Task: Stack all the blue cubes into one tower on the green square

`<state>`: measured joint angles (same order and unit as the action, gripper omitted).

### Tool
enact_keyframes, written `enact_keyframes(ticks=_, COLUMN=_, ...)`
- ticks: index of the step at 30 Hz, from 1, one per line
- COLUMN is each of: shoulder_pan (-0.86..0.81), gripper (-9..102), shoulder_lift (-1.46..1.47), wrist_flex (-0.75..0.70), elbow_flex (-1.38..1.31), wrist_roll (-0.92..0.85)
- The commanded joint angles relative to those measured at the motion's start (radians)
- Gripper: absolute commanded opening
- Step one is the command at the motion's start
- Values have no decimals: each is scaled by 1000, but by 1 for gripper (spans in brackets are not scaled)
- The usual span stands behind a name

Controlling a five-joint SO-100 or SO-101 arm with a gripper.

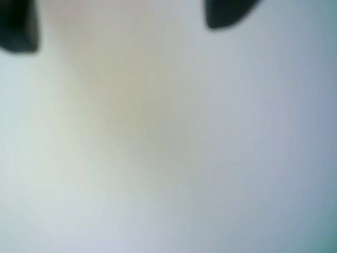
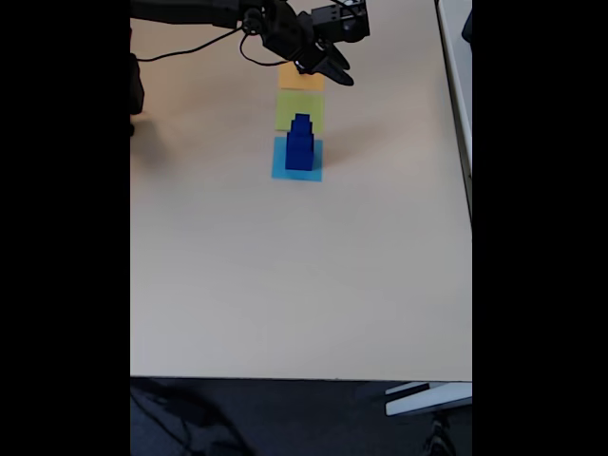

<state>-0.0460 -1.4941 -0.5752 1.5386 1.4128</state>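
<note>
A pale beige worktop (image 2: 285,285) is filling the fixed view under even light; dark floor (image 2: 285,418) is showing beyond its near edge.

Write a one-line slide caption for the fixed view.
Stepped tower of blue cubes stands on the light-blue square, not the green square; gripper hovers above the orange square.

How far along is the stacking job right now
Nothing looks done yet. In the fixed view the blue cubes stand as one stepped tower, but on the light-blue square, not the green square beyond it. The gripper hangs over the orange square with nothing visible between its fingers; the wrist view is a blur. Left: moving every cube onto the green square.
</note>
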Motion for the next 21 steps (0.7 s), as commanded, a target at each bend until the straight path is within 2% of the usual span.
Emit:
enact_keyframes(ticks=1, shoulder_pan=-31, gripper=20, shoulder_lift=-118, wrist_flex=-57, elbow_flex=-57, wrist_roll=-23)
enact_keyframes(ticks=12, shoulder_pan=-114, gripper=26, shoulder_lift=-199, wrist_flex=-278, elbow_flex=-43, wrist_roll=-81)
enact_keyframes(ticks=21, shoulder_pan=-103, gripper=27, shoulder_lift=-198, wrist_flex=-360, elbow_flex=-51, wrist_roll=-80)
